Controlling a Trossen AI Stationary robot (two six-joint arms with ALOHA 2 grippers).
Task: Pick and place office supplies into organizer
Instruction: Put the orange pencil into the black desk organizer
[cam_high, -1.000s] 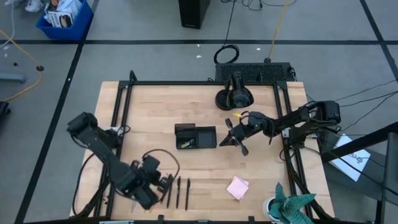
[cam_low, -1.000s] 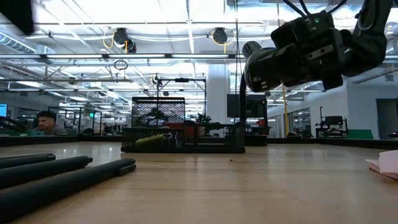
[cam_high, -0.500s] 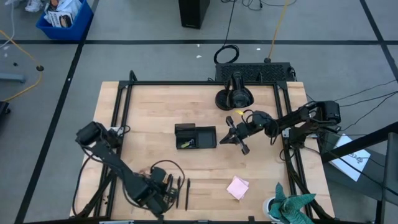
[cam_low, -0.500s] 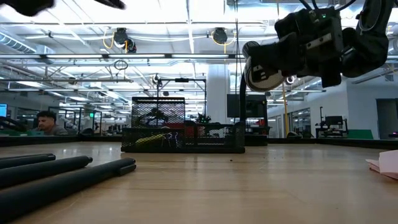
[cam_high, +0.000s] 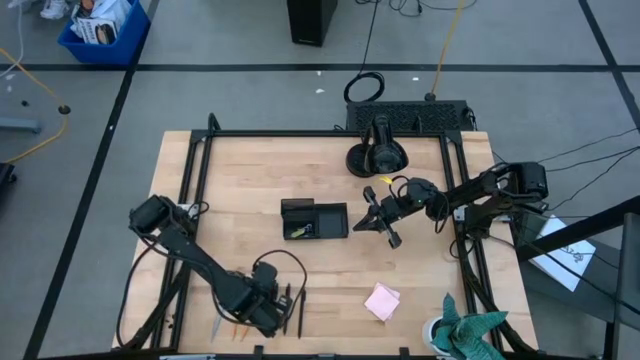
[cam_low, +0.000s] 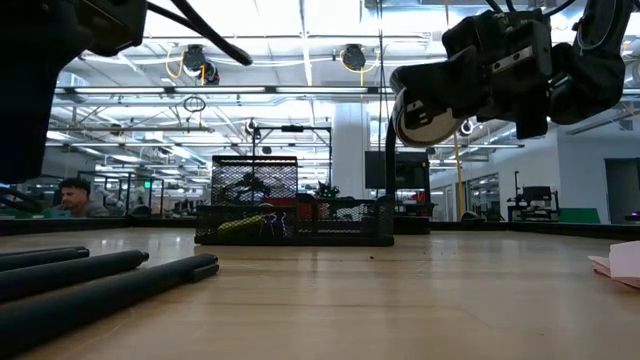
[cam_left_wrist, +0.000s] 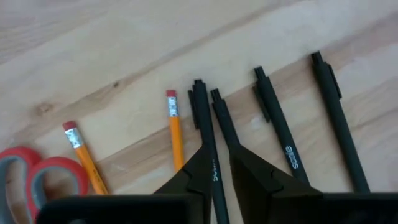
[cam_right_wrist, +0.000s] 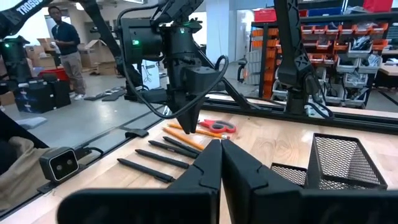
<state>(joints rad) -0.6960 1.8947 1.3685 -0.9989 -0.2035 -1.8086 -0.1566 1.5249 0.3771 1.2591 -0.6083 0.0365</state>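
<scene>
Left gripper (cam_left_wrist: 221, 163) newly down among black pens (cam_left_wrist: 273, 124), jaws slightly parted; right gripper (cam_high: 372, 223) clenched beside organizer (cam_high: 314, 219).

The organizer (cam_high: 314, 219) sits mid-frame in the high view; pens (cam_high: 294, 308) lie lower left of it, the sticky-note pad (cam_high: 382, 301) lower right.
</scene>
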